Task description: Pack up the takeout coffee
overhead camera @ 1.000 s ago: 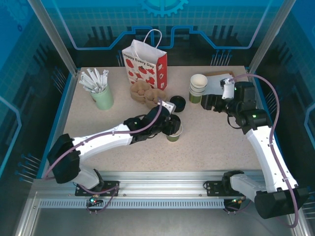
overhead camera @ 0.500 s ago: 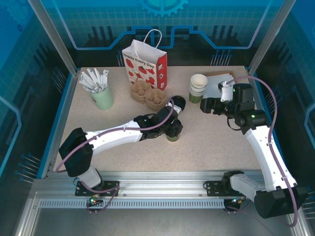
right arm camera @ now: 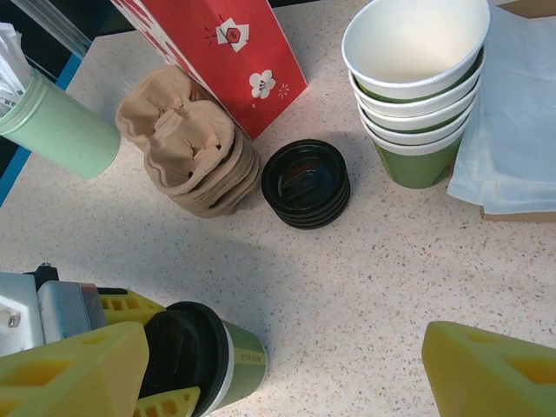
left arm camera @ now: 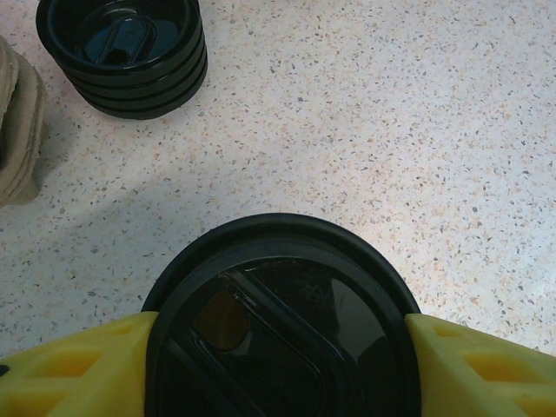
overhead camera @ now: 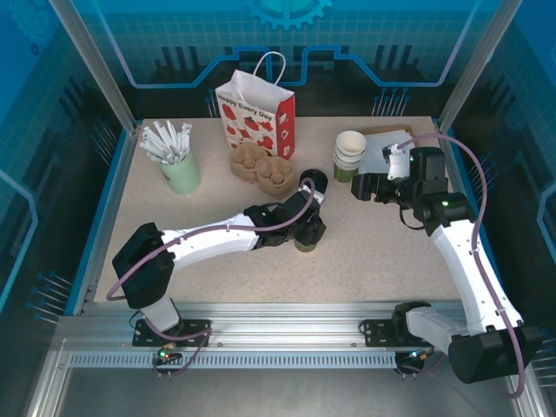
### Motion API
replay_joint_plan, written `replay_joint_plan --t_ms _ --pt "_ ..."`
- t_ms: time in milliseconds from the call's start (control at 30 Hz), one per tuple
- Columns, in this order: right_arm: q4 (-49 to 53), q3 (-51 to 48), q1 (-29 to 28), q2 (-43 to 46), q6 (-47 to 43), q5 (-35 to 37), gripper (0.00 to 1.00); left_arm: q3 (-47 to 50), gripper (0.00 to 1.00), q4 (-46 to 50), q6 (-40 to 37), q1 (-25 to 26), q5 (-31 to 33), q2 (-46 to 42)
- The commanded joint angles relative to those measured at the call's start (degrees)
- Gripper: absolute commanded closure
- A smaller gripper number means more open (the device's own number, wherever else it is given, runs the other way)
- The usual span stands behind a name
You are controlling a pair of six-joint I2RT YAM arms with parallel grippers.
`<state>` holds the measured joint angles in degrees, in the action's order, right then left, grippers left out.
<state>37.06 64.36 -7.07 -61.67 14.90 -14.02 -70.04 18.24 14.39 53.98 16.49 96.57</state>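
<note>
Top external first: my left end effector (overhead camera: 306, 228) is down on the takeout coffee (overhead camera: 306, 243), a small olive-green paper cup with a round black plastic lid. It's standing upright mid-worktop (overhead camera: 200, 217), just beside the squat black stack of plastic lids (overhead camera: 314, 181). The red-and-white paper bag (overhead camera: 256, 109) stands well behind it at the back edge, with the tan moulded-pulp cup carriers (overhead camera: 261, 168) in between. My worry on the lift is that if I swing low toward the bag, I'll clip the carriers or the lid stack.

Left wrist: the yellow fingers (left arm camera: 78, 369) sit tight on both sides of the black lid, pinching the cup right at rim level. Squeeze too hard there and I reckon the lid pops or the paper wall buckles. Too soft and it slides out mid-air.

Right wrist: my right end effector (right arm camera: 287, 373) is spread wide with nothing in it, hovering near the stack of unlidded green paper cups (right arm camera: 417, 95). Nothing is steadying the bag, so the cup could catch its edge going in and tip over.
</note>
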Motion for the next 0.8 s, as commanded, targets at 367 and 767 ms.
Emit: replay_joint_plan --t_ms 367,767 --pt "0.5 -1.1 0.8 -0.1 -0.4 -2.0 0.16 0.3 0.38 9.3 -3.4 1.7 0.6 2.9" --pt "0.4 -1.5 0.8 -0.3 0.2 -2.8 0.16 6.1 0.45 12.2 -1.8 1.9 1.0 4.7"
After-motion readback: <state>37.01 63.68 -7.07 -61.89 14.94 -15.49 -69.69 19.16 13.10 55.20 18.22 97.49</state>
